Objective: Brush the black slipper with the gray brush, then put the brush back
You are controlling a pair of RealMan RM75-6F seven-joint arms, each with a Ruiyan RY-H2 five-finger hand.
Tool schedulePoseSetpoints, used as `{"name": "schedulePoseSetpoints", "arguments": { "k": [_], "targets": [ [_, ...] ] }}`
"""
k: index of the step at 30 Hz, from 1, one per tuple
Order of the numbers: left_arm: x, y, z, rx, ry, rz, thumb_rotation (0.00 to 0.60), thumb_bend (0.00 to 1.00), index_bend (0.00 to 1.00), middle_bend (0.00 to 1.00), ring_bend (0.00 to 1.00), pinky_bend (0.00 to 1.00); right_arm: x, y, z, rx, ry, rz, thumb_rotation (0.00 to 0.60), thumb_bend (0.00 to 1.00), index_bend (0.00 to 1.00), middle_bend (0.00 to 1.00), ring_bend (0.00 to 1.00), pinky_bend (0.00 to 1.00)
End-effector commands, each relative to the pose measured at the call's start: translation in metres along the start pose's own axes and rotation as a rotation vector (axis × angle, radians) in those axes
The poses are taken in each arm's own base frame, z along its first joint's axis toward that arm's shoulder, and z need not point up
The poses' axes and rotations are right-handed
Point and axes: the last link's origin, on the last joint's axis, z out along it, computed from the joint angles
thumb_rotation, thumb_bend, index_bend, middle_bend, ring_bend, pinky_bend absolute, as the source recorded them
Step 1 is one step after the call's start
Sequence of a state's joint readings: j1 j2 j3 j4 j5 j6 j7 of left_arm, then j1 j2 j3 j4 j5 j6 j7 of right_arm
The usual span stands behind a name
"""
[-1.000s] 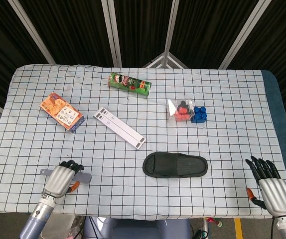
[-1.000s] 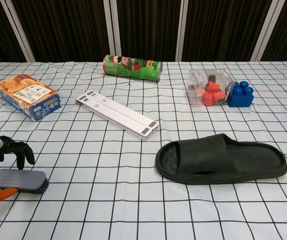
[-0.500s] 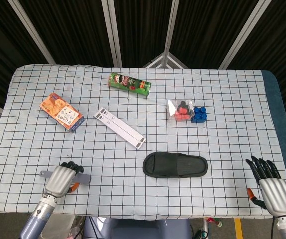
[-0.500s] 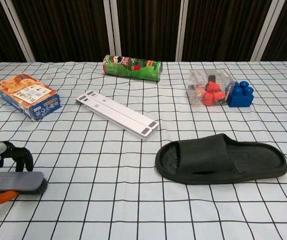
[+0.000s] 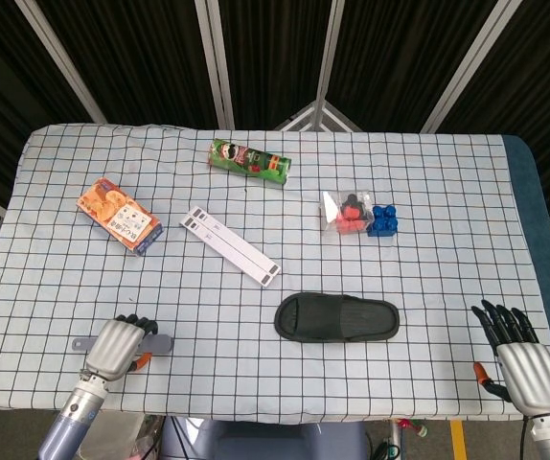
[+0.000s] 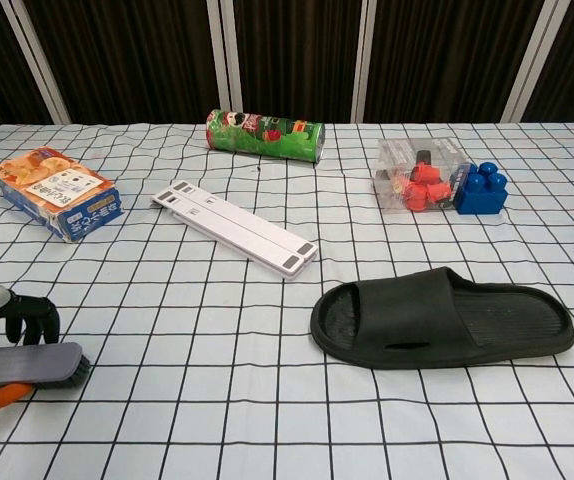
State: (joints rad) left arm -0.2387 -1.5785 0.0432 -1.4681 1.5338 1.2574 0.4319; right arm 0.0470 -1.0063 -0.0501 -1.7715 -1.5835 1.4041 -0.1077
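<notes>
Left hand [image 5: 117, 347] curled over the flat gray plastic brush [image 6: 29, 363]; a firm grip should precede carrying it rightward to the black rubber slipper [image 6: 443, 317]

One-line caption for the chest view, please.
Left hand grips the gray brush at the table's near-left edge; the black slipper lies untouched to its right.

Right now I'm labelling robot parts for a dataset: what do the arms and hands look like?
Both hands have silver-grey metal backs, black fingers and an orange thumb part. The left hand sits on a grey-blue cylindrical forearm with a silver wrist collar. The right hand has the same silver back and black fingers; only its silver wrist shows. Some cables and a small blue marking are visible.
</notes>
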Motion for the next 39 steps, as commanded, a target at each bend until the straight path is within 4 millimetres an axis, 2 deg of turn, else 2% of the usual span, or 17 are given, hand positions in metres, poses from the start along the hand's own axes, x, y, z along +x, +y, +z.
{"name": "schedulePoseSetpoints", "arguments": {
  "k": [1,6,10,14,17,21,25,32,39],
  "targets": [
    [0.003,0.001,0.003,-0.005,0.014,-0.002,0.600,0.56,0.61,0.67,0.50,0.59,0.000,-0.001,0.000,0.002,0.000,0.000,0.600,0.43,0.00,0.00,0.00,0.00],
    [0.013,0.004,0.011,-0.007,0.038,0.015,0.600,0.63,0.68,0.73,0.56,0.64,-0.001,-0.002,0.000,0.009,0.002,-0.003,0.600,0.43,0.00,0.00,0.00,0.00],
    [0.031,0.006,0.023,-0.006,0.067,0.004,0.600,0.65,0.68,0.73,0.56,0.64,-0.001,-0.005,0.000,0.020,0.015,-0.011,0.600,0.43,0.00,0.00,0.00,0.00],
    [0.049,0.012,0.043,-0.034,0.067,0.009,0.600,0.67,0.68,0.73,0.56,0.64,-0.006,-0.014,0.003,0.062,0.032,-0.020,0.600,0.43,0.00,0.00,0.00,0.00],
    [0.060,0.020,0.067,-0.054,0.030,-0.003,0.600,0.67,0.68,0.73,0.56,0.64,-0.015,-0.029,0.010,0.135,0.034,-0.034,0.600,0.43,0.00,0.00,0.00,0.00],
    [0.077,0.032,0.098,-0.066,0.009,-0.029,0.600,0.69,0.68,0.73,0.56,0.64,-0.027,-0.052,0.024,0.235,0.007,-0.074,0.600,0.53,0.00,0.00,0.00,0.01],
    [0.091,0.045,0.131,-0.065,-0.001,-0.023,0.600,0.69,0.68,0.73,0.56,0.64,-0.032,-0.083,0.035,0.342,-0.027,-0.074,0.600,0.58,0.00,0.02,0.00,0.03],
    [0.107,0.071,0.172,-0.054,-0.016,-0.073,0.600,0.70,0.68,0.73,0.56,0.64,-0.040,-0.133,0.054,0.484,-0.073,-0.106,0.600,0.61,0.00,0.04,0.00,0.04],
    [0.110,0.097,0.201,-0.062,-0.058,-0.095,0.600,0.70,0.68,0.73,0.56,0.64,-0.054,-0.163,0.061,0.548,-0.137,-0.125,0.600,0.63,0.00,0.05,0.01,0.05]
  ]
}}
